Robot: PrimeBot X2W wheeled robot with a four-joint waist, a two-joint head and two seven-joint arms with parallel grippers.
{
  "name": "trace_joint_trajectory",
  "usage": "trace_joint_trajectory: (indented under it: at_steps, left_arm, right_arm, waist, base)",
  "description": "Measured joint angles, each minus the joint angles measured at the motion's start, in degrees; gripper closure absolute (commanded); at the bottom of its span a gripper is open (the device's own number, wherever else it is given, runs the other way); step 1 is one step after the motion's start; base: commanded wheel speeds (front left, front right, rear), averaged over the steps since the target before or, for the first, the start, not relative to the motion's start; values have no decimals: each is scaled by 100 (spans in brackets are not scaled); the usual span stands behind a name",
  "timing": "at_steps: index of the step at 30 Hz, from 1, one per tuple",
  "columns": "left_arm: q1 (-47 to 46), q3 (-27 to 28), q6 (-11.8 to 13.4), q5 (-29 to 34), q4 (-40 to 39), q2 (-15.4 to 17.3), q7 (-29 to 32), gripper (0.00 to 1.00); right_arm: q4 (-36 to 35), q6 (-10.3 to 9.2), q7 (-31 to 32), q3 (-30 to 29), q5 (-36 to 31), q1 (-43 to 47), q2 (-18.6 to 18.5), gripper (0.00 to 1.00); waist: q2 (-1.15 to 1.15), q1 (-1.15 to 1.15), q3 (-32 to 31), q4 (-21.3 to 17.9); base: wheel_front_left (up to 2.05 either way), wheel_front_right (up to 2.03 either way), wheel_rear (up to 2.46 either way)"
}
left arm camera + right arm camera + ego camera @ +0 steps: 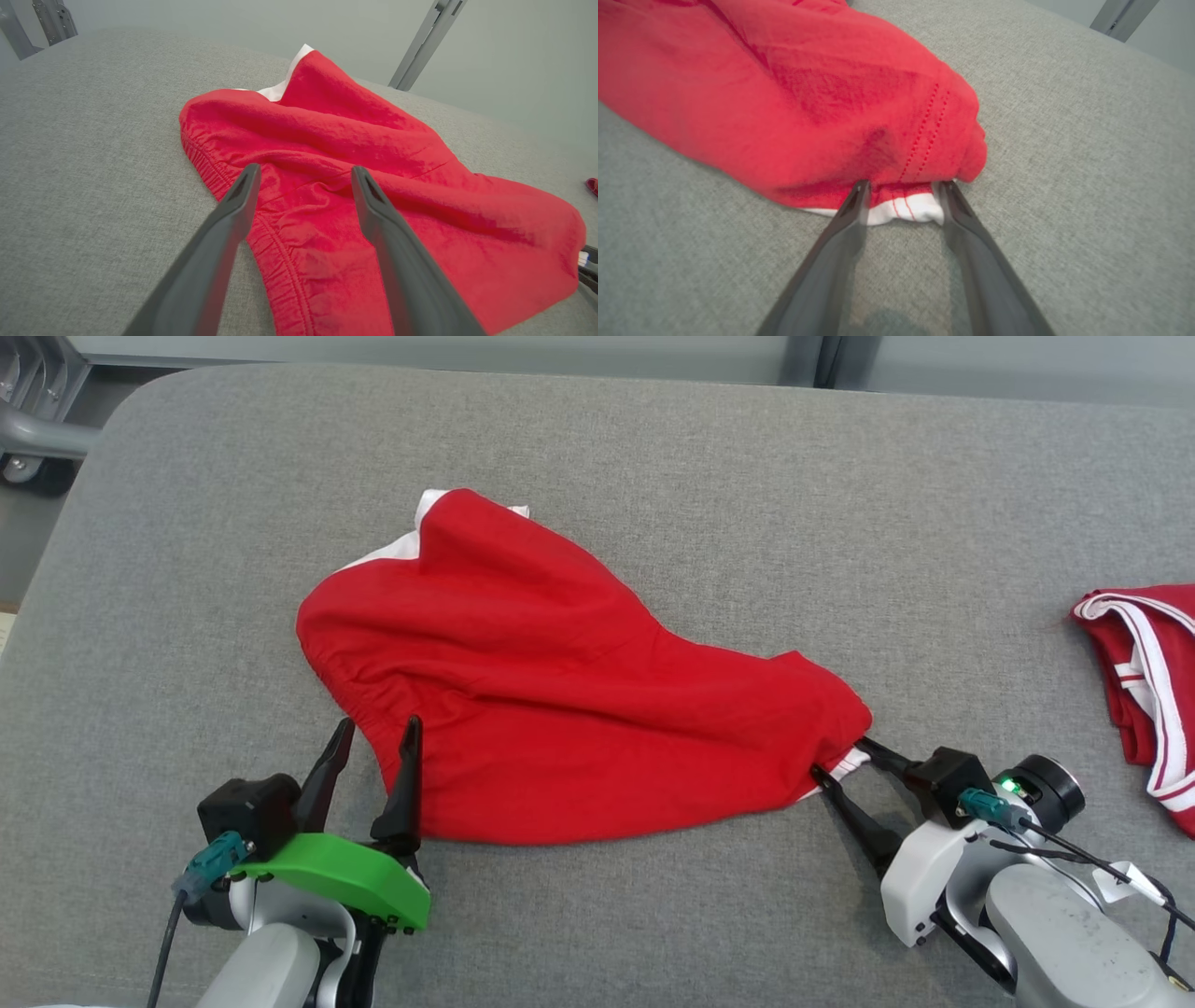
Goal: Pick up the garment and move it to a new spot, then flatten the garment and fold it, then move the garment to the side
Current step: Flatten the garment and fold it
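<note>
garment: rumpled red cloth garment with an elastic waistband and white trim (pixel 560 691), lying mid grey fabric tabletop (pixel 747 476)
left gripper (pixel 378 726): fingers wide apart, holding nothing, tips over the waistband at the garment's near-left edge
right gripper (pixel 838 756): fingers spread, the garment's white hem corner between the tips, resting on the tabletop
other: second red garment with white stripes (pixel 1144 681), far right, well apart

I see the red garment (pixel 560 691) lying rumpled at centre, waistband (pixel 341 705) left, white trim (pixel 431 504) at far and right corners.
</note>
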Motion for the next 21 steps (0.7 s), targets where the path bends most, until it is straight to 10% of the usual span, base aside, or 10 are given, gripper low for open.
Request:
trace_joint_trajectory:
  at_steps: [14,21]
  left_arm:
    - [59,73,0,3,-64,8,-48,0]
    - [59,88,0,4,-64,4,-48,0]
  right_arm:
    - [22,40,-102,145,314,-62,-152,28]
    - [77,40,-103,215,528,-116,-172,76]
  waist:
    - [0,0,124,-111]
    - [0,0,150,-115]
  base:
    - [0,0,0]
    - [0,0,0]
